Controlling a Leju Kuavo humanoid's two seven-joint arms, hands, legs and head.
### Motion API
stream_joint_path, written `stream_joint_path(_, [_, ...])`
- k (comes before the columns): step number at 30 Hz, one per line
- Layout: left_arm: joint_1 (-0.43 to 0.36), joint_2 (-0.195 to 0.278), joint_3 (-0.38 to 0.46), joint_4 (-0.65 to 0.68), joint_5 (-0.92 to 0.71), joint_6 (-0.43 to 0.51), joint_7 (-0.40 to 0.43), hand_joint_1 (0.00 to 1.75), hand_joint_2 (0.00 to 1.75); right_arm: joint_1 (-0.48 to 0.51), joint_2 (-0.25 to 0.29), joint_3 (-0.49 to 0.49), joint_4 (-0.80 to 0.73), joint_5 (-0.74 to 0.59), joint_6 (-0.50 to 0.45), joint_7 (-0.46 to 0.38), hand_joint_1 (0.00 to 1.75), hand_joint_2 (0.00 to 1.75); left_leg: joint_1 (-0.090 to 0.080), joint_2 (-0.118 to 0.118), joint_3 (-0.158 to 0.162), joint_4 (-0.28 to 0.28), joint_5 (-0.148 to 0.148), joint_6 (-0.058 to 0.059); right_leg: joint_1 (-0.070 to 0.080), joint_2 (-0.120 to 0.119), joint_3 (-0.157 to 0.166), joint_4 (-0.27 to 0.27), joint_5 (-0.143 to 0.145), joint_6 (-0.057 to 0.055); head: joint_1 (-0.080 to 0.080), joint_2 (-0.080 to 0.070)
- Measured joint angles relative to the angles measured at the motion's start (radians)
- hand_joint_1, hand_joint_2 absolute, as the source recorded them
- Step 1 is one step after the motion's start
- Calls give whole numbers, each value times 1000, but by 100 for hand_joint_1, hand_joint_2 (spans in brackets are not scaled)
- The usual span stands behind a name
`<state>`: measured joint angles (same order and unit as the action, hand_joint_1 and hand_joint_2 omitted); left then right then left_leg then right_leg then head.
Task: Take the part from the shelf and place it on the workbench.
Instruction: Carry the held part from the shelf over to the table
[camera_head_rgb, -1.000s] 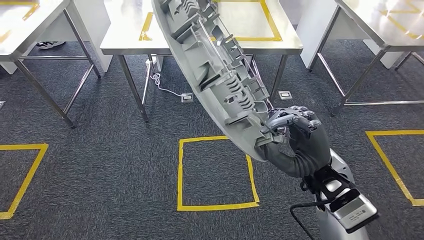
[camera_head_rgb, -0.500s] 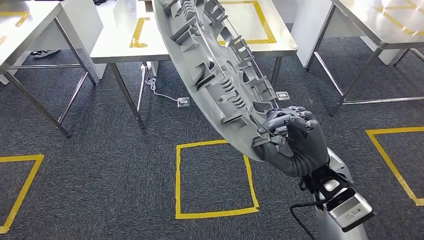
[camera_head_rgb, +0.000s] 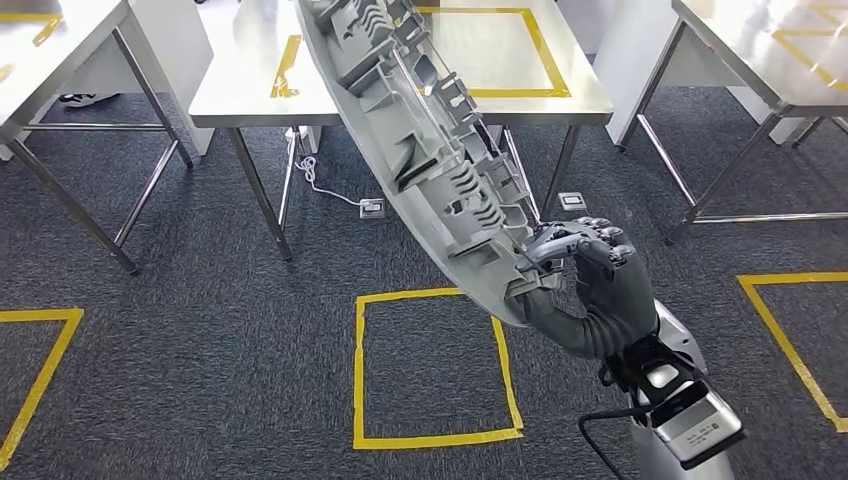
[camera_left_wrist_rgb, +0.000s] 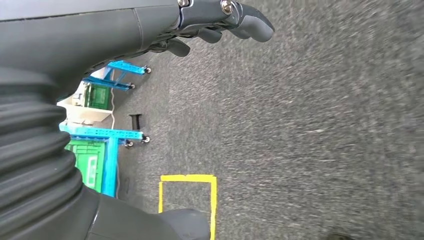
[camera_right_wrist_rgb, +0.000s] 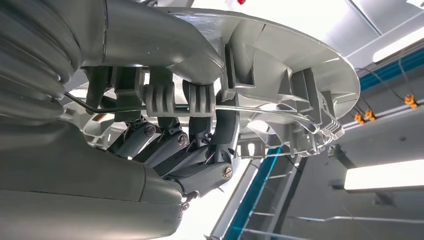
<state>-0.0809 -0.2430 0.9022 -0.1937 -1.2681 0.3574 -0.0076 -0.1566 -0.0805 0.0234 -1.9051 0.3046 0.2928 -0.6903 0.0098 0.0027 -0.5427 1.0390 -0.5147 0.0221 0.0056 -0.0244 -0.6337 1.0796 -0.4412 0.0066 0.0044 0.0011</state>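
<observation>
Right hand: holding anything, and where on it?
Yes. The right hand grips the long grey ribbed plastic part at its lower end, fingers hooked over the ribs there. The left hand holds nothing.

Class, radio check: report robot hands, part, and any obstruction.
Right robot hand grips grey part at its lower end. Left robot hand holds nothing. Part tilted above floor, workbench ahead.
</observation>
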Motion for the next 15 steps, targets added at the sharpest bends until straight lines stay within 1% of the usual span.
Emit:
stream_joint_path(1, [-1,0,0,0,-1,0,-1,0,175,0,0,0,-1,-1,-1,0,175,175,-1,3,4,-1,-5,-5,6,-10,14,-37,10,-6,0,0])
stream_joint_path(2, [-1,0,0,0,-1,0,-2,0,175,2,0,0,-2,-2,-1,0,175,175,-2,7,5,-3,-8,-10,10,-15,17,-50,5,-11,1,0])
stream_joint_path(3, [-1,-1,0,0,-2,0,-2,0,175,3,0,0,-4,-3,-2,-1,175,175,-3,12,9,-6,-11,-16,13,-10,17,-55,0,-14,1,0])
stream_joint_path(4, [-2,-1,0,0,-2,0,-1,0,175,6,0,0,-6,-6,-3,-1,175,175,-5,19,13,-10,-15,-22,10,-3,20,-58,-1,-18,1,0])
stream_joint_path(5, [-2,-1,0,-1,-2,0,0,0,175,9,0,0,-9,-8,-3,0,175,175,-5,21,18,-8,-19,-27,6,4,27,-64,-1,-21,2,0])
stream_joint_path(6, [-2,0,0,-1,-2,0,1,0,175,11,0,0,-12,-12,-3,0,175,175,-6,19,15,7,-29,-32,2,9,36,-70,-2,-26,0,0])
stream_joint_path(7, [-3,0,0,-1,-2,0,0,0,175,13,0,0,-14,-15,-4,0,175,175,-6,14,-2,46,-48,-36,-3,12,46,-76,-4,-31,-1,0])
stream_joint_path(8, [-3,0,0,-1,-2,1,-1,0,175,14,0,0,-16,-17,-4,0,175,175,-5,7,-33,106,-72,-40,-4,15,53,-78,-8,-35,-3,0])
stream_joint_path(9, [-3,1,0,-1,-2,1,-2,0,175,16,0,0,-16,-19,-5,0,175,175,-4,3,-77,178,-97,-42,-5,18,59,-78,-12,-39,-4,0])
stream_joint_path(10, [-2,1,0,-1,-1,1,-3,0,175,17,0,0,-16,-19,-6,0,175,175,-3,2,-120,241,-111,-44,-5,23,64,-77,-17,-40,-4,0])
stream_joint_path(11, [0,2,0,-1,-1,1,-2,0,175,18,0,0,-16,-20,-7,0,175,175,-3,2,-150,275,-107,-45,-5,28,69,-77,-22,-40,-4,0])
stream_joint_path(12, [2,3,0,-1,-1,1,-1,0,175,18,0,0,-16,-22,-8,0,175,175,-3,2,-161,269,-80,-45,-5,33,76,-77,-28,-39,-5,0])
stream_joint_path(13, [4,3,0,-1,-1,1,0,0,175,18,0,0,-16,-23,-10,0,175,175,-3,2,-152,223,-36,-44,-5,37,85,-76,-35,-37,-5,0])
stream_joint_path(14, [4,4,0,-1,-1,1,1,0,175,18,0,0,-16,-24,-12,0,175,175,-3,1,-129,152,14,-42,-5,39,95,-75,-43,-33,-5,0])
stream_joint_path(15, [4,4,0,-1,-1,1,0,0,175,18,0,0,-16,-25,-14,0,175,175,-4,1,-102,80,49,-39,-3,41,102,-73,-52,-29,-5,0])
